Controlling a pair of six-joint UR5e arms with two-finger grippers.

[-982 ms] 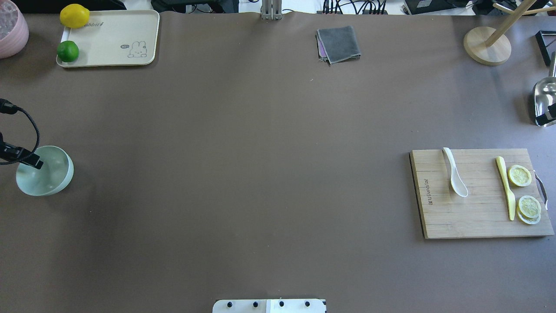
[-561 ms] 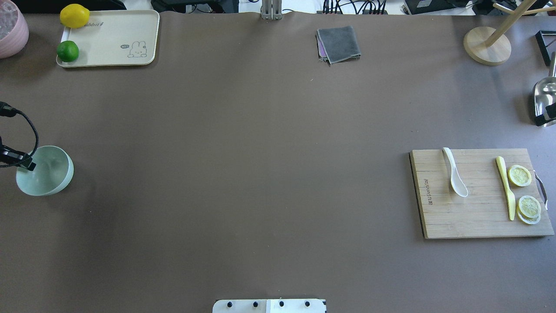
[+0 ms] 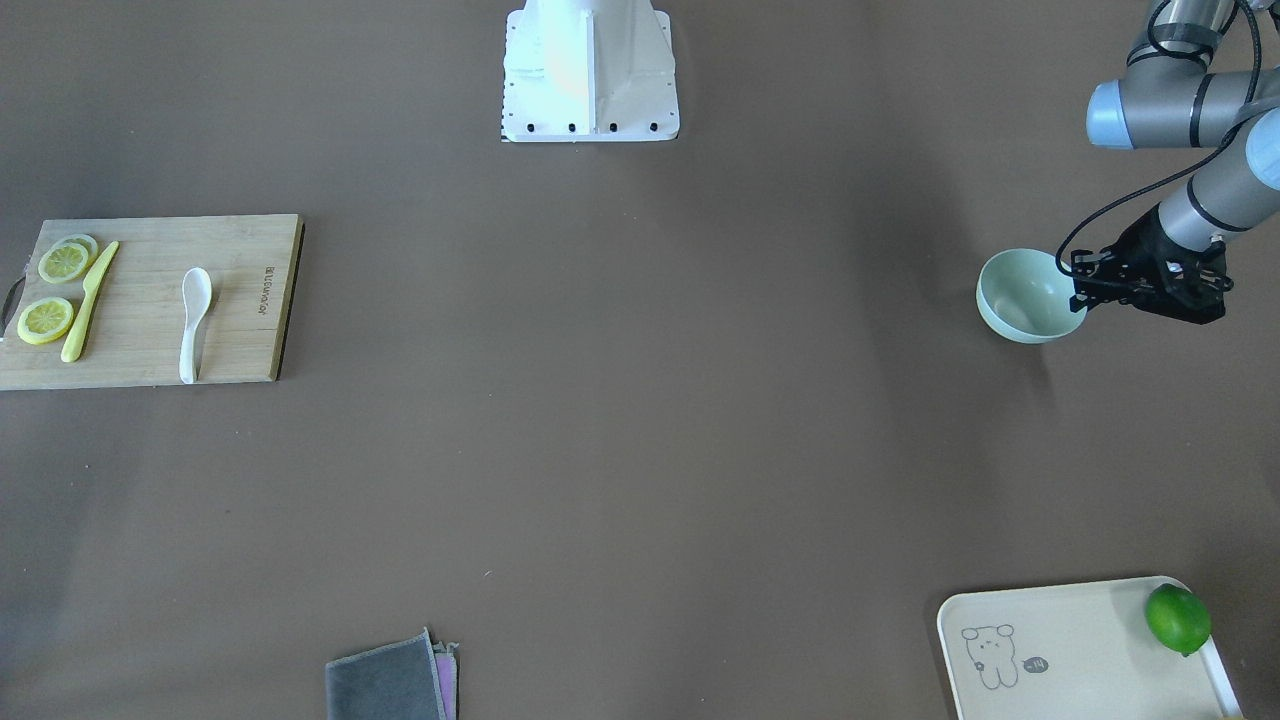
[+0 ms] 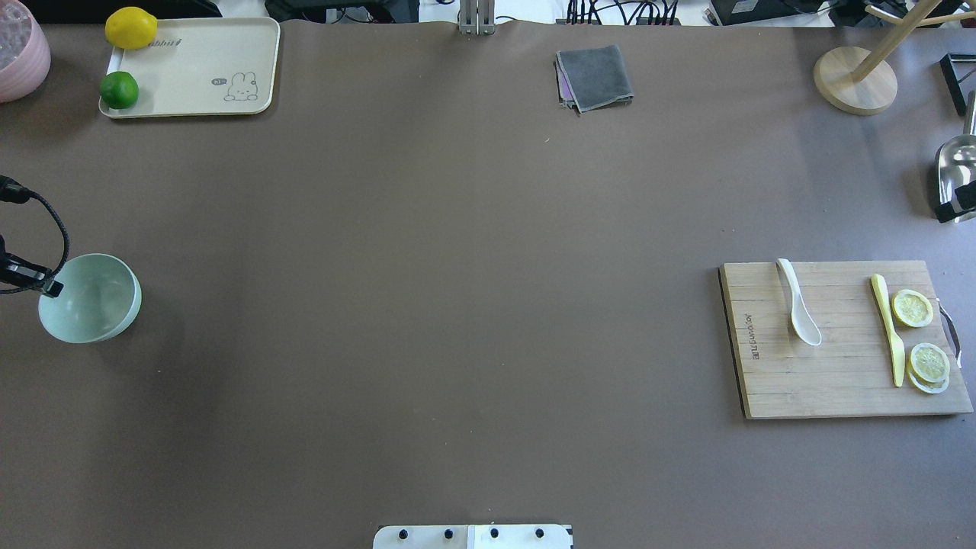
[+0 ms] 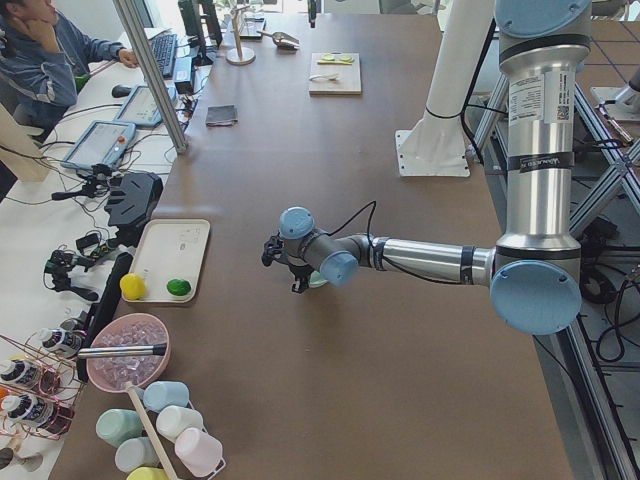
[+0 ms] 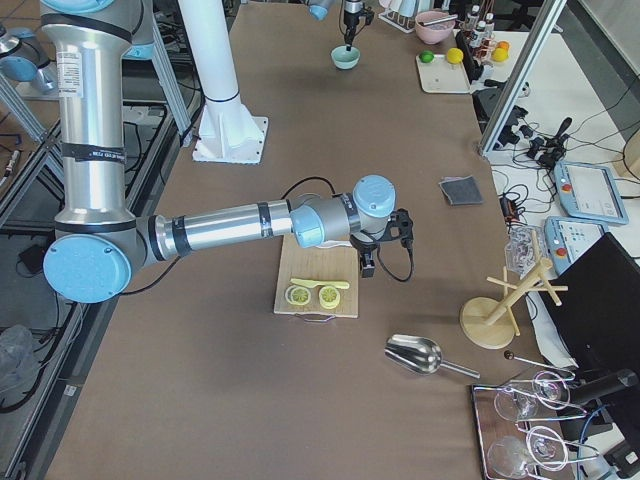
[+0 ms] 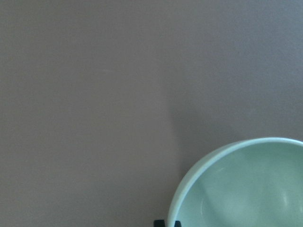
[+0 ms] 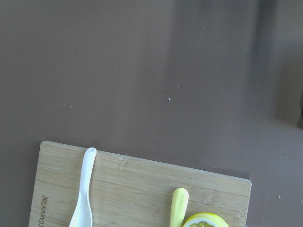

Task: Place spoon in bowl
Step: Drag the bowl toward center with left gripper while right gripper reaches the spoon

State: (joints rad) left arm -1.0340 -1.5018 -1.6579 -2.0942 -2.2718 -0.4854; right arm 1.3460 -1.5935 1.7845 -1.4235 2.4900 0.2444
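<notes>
One bowl (image 3: 1020, 300) gripped, spoon (image 4: 798, 313) well apart.
Left pincer (image 3: 1082, 292) clamps its rim, likely to reposition it; right pincer (image 6: 366, 266): cannot tell.

Broad stretch of brown tabletop (image 4: 457, 305) between bowl (image 4: 95, 301) and cutting board (image 4: 839, 389), open for passing across the middle. Beside spoon (image 4: 798, 305), bare wood on both sides; yellow knife (image 4: 888, 329) and lemon slices (image 4: 913, 308) well apart, toward the board's outer end. At the bowl, left gripper (image 3: 1080, 290) pinching the outer rim and blocking that side; open toward the table's centre. Along the far edge: folded grey cloth (image 4: 595, 76), tray (image 4: 191, 53), wooden stand (image 4: 854, 80), metal scoop (image 4: 957, 164).
</notes>
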